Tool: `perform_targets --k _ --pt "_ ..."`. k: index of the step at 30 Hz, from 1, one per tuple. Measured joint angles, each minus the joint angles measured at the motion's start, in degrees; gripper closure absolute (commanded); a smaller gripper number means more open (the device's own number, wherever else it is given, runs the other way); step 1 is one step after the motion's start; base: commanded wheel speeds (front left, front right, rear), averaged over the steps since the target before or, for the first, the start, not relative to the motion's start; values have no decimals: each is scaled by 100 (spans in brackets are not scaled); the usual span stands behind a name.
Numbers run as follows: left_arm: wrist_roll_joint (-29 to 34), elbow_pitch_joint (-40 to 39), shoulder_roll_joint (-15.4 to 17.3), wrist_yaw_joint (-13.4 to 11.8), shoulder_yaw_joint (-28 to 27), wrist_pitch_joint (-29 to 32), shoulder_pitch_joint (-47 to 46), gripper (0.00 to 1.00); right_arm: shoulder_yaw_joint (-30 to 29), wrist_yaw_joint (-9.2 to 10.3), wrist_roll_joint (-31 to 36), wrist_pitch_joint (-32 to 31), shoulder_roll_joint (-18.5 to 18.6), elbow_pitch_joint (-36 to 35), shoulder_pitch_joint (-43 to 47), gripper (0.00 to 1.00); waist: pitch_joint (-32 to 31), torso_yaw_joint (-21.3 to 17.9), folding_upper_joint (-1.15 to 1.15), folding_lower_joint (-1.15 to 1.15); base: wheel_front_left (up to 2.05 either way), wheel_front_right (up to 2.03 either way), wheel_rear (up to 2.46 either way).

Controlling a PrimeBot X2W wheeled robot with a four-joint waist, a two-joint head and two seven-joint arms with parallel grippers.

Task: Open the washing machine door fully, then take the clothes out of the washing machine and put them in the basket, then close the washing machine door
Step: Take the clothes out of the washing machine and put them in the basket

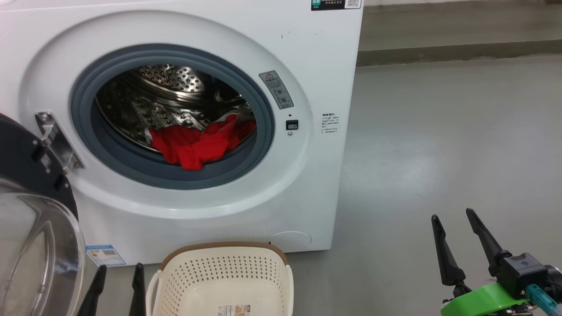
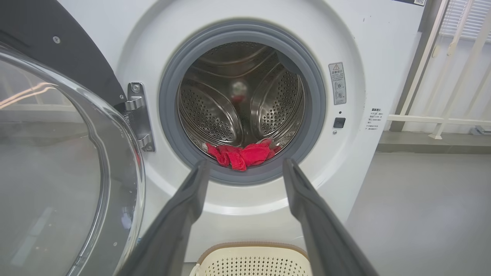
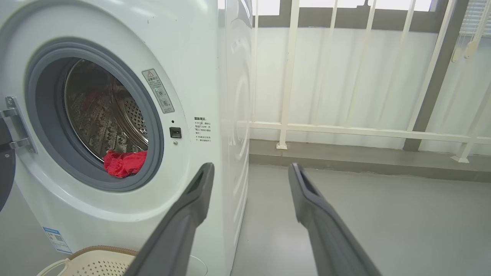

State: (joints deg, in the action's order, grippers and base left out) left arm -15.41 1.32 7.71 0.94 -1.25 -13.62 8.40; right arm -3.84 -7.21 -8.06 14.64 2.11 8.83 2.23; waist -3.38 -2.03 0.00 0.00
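The round black-rimmed glass door (image 1: 26, 228) stood open; left tool (image 1: 120, 268) and right tool (image 1: 452, 215) were spread, empty. Next, probably: reaching for the red fabric clothes (image 1: 197, 142).

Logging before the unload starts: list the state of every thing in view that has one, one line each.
washing machine door: open, standing out at the left.
washing machine: drum exposed.
clothes: in the drum, drooping onto the grey ring.
basket: upright on the floor, no clothes in it.
left pincer: open, empty.
right pincer: open, empty.
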Motion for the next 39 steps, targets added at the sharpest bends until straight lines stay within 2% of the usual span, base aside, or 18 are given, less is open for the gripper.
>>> perform_targets --k 28,32,39 --pt "-32 -97 -7 -205 115 93 -2 0 104 0 25 0 -1 22 -1 0 73 112 0 0 3 -3 0" --pt "33 -92 1 -297 168 129 -18 0 101 0 59 0 -1 10 -1 0 119 169 0 0 0 0 0" --pt "33 -7 -7 -299 321 199 -419 0 158 0 60 0 0 4 -4 0 288 289 0 0 0 0 0"
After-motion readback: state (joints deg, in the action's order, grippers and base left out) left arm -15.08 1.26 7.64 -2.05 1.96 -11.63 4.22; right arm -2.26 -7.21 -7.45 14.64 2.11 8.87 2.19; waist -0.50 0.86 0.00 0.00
